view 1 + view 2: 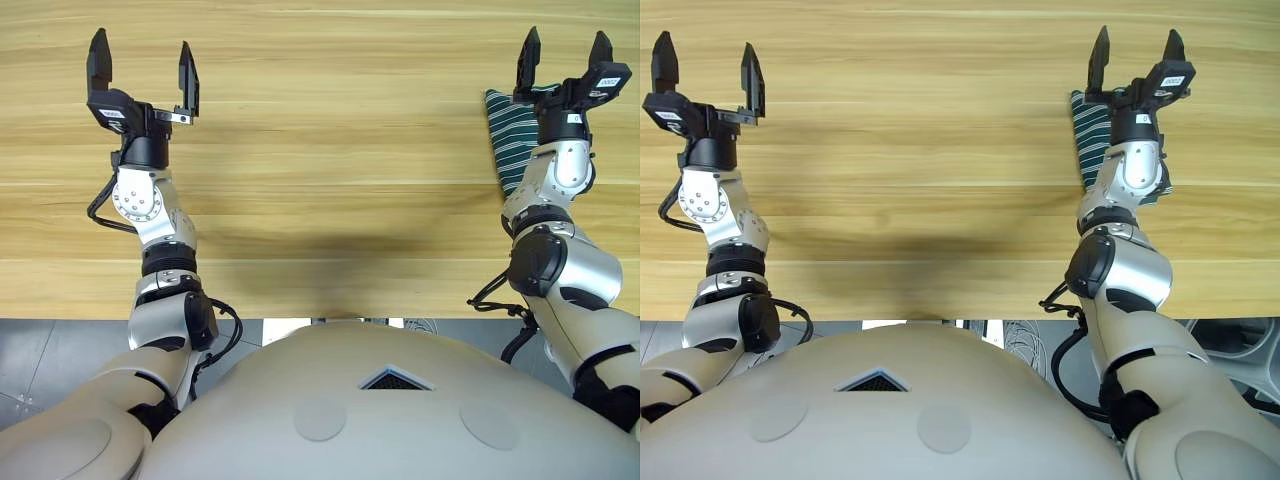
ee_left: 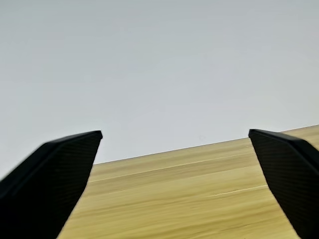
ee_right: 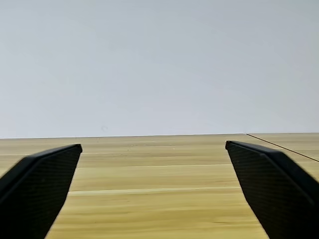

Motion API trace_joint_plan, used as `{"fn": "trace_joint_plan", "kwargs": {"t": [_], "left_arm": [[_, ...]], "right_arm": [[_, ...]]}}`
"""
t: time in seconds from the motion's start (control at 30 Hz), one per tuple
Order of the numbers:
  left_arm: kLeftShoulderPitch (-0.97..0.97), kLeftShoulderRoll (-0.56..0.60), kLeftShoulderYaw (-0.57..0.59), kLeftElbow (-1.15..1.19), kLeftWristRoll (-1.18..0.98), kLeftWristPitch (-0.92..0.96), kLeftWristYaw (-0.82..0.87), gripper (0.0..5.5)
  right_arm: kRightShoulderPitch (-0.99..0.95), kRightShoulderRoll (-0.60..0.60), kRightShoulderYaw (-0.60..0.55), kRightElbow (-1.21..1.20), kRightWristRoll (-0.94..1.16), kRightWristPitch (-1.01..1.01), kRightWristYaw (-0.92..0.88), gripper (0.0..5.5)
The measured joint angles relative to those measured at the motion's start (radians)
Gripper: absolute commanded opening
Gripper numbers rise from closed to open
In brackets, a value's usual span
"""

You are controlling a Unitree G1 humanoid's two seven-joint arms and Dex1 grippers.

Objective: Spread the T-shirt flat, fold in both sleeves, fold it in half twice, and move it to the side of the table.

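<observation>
Left eye view shows me the left pincer [image 1: 143, 72] hanging over the table [image 1: 330, 120], its two fingers spread wide and empty. My right pincer [image 1: 563, 58] is spread just as wide, gripping nothing. The T-shirt [image 1: 508, 130], dark green with thin white stripes, lies folded into a compact bundle on the table beneath the right pincer's wrist. That arm partly hides it, and it is well apart from the left pincer. In both wrist views I see the black fingers [image 2: 55, 184] standing far apart, with wood grain between them and a pale wall past the table's far edge.
</observation>
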Motion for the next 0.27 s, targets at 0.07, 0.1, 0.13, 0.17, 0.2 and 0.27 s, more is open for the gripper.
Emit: {"fn": "trace_joint_plan", "kwargs": {"t": [0.07,0.1,0.13,0.17,0.2,0.27], "left_arm": [[0.0,0.0,-0.003,0.0,0.0,-0.004,0.001,5.39],[0.0,0.0,-0.004,0.0,0.0,-0.007,0.001,5.39],[0.0,0.0,-0.004,0.0,0.0,-0.009,0.002,5.39],[0.0,0.0,-0.005,0.0,0.0,-0.012,0.002,5.39],[0.0,0.001,-0.006,0.0,0.0,-0.017,0.006,5.39],[-0.001,0.001,-0.006,0.006,0.003,-0.023,0.022,5.39]], "right_arm": [[0.0,0.001,0.003,0.0,0.0,-0.001,0.002,5.4],[0.0,0.001,0.003,0.0,0.0,-0.002,0.004,5.4],[0.0,0.001,0.003,0.0,0.0,-0.002,0.005,5.4],[0.0,0.002,0.004,0.0,0.0,-0.003,0.005,5.4],[0.0,0.002,0.004,0.0,0.0,-0.004,0.006,5.4],[0.0,0.003,0.004,0.0,0.0,-0.004,0.006,5.4]]}}
